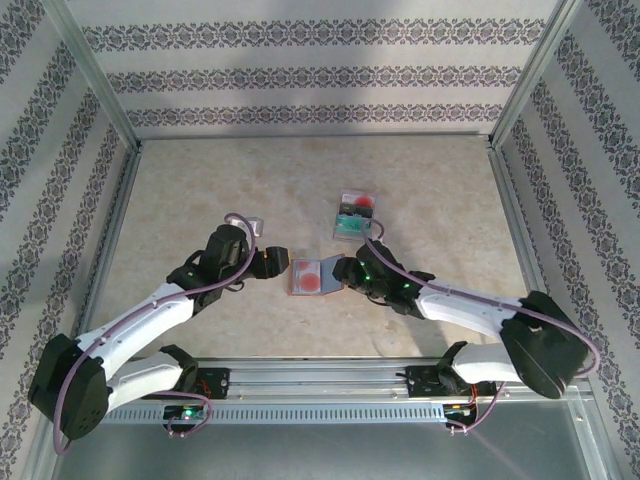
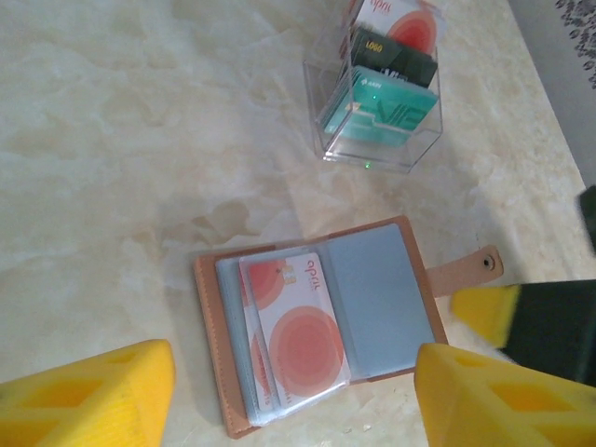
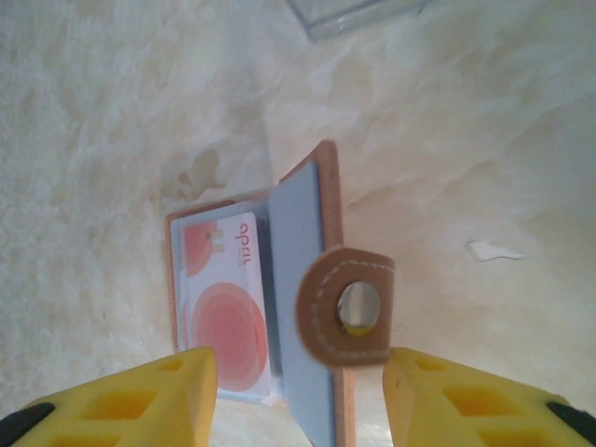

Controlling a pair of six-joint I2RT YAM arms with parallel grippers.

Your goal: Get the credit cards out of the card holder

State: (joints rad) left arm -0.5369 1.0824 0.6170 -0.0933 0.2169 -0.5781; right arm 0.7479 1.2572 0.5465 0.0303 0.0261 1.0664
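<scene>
The brown leather card holder (image 1: 313, 275) lies open on the table between both grippers. A pale pink card with red circles (image 2: 298, 331) sits in its left grey-blue pocket, with another like it tucked underneath; the right pocket (image 2: 377, 298) looks empty. My left gripper (image 2: 298, 410) is open, hovering just off the holder's left edge. My right gripper (image 3: 300, 410) is also open, and the holder's small brown tab (image 3: 346, 307) curls up between its fingers, close to the right finger (image 3: 484, 400). The same pink card (image 3: 228, 298) lies beyond them.
A clear plastic box (image 2: 382, 84) stands behind the holder, holding a teal card (image 2: 382, 107), a dark card (image 2: 396, 58) and a pale card with a red circle (image 2: 410, 19). The box (image 1: 355, 215) is at mid-table. Patterned walls enclose the marble tabletop.
</scene>
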